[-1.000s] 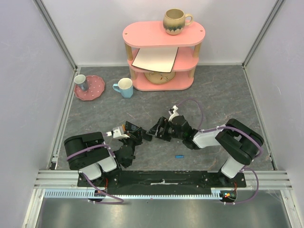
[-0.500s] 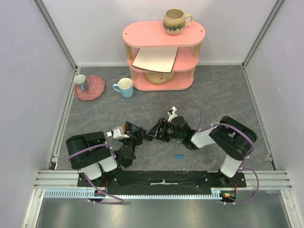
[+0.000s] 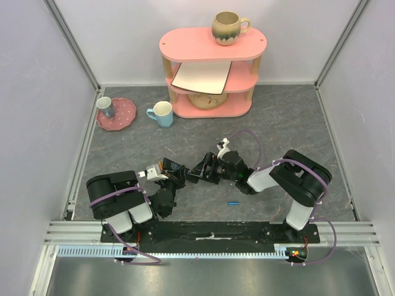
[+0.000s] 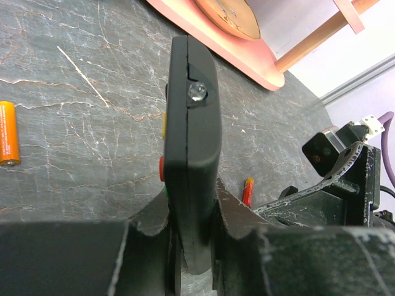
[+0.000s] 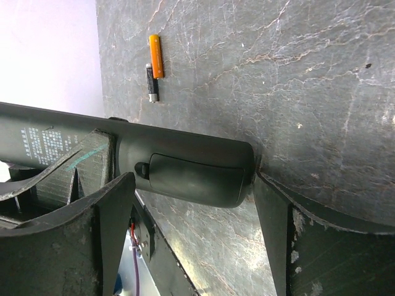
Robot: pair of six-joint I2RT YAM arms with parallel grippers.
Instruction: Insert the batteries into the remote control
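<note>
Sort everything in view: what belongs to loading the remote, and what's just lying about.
For the job: remote control, clamped in the left gripper; orange battery; blue battery.

Lying about: pink shelf, brown mug on top; blue mug; spotted pink plate with a small cup.

You see the remote control mid-table between left gripper and right gripper, battery nearer the bases, shelf behind, mug on top, plate back left, cup on it.
</note>
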